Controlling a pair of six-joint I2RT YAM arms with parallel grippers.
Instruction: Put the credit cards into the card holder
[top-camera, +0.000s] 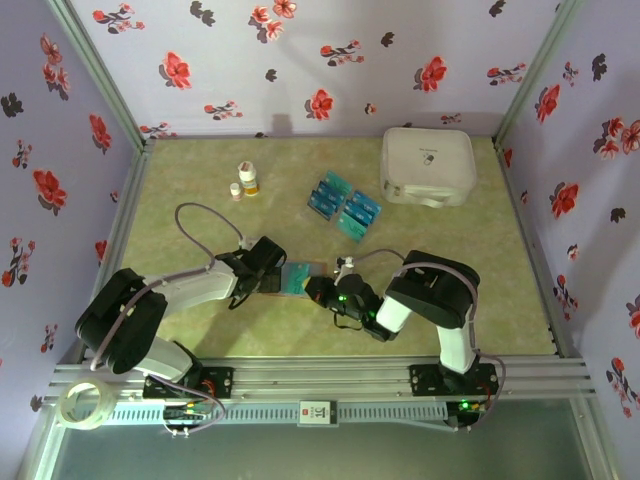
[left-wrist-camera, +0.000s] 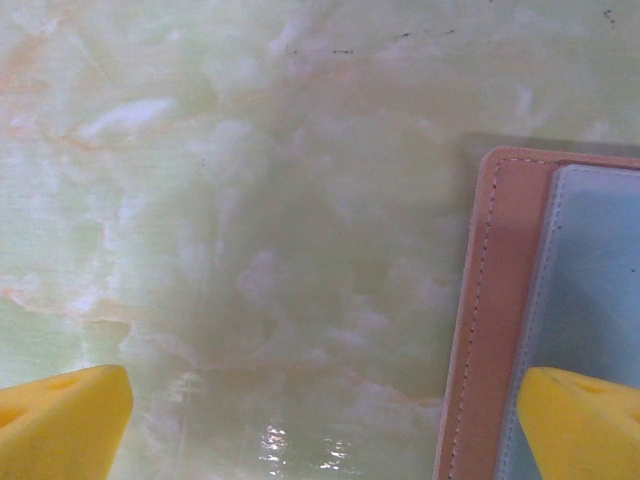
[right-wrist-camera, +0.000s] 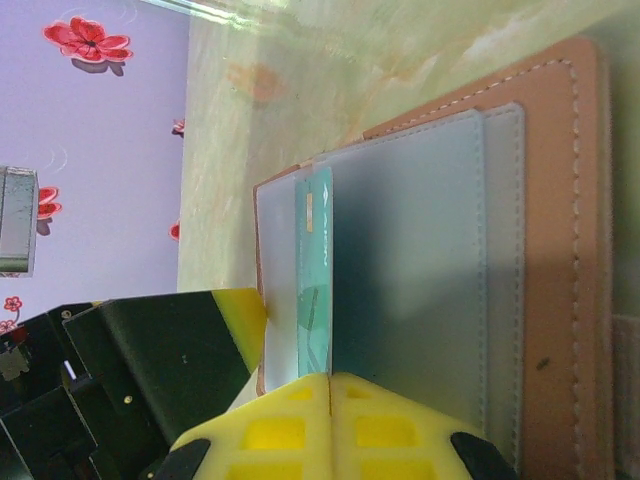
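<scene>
The brown card holder (top-camera: 297, 276) lies open on the table between my two grippers, its clear sleeves facing up (right-wrist-camera: 420, 250). My right gripper (right-wrist-camera: 330, 380) is shut on a teal credit card (right-wrist-camera: 315, 270), which lies flat and is partly inside a clear sleeve. My left gripper (left-wrist-camera: 325, 400) is open, and its right finger (left-wrist-camera: 585, 420) rests on the card holder (left-wrist-camera: 495, 320) while the other hangs over bare table. That finger's yellow tip (right-wrist-camera: 242, 315) touches the holder's edge. Several more credit cards (top-camera: 343, 204) lie in a loose pile farther back.
A large white rounded case (top-camera: 428, 165) stands at the back right. Two small bottles (top-camera: 246, 180) are at the back left of centre. A tape roll (top-camera: 85, 405) sits on the near rail at the left. Floral walls close the table on three sides.
</scene>
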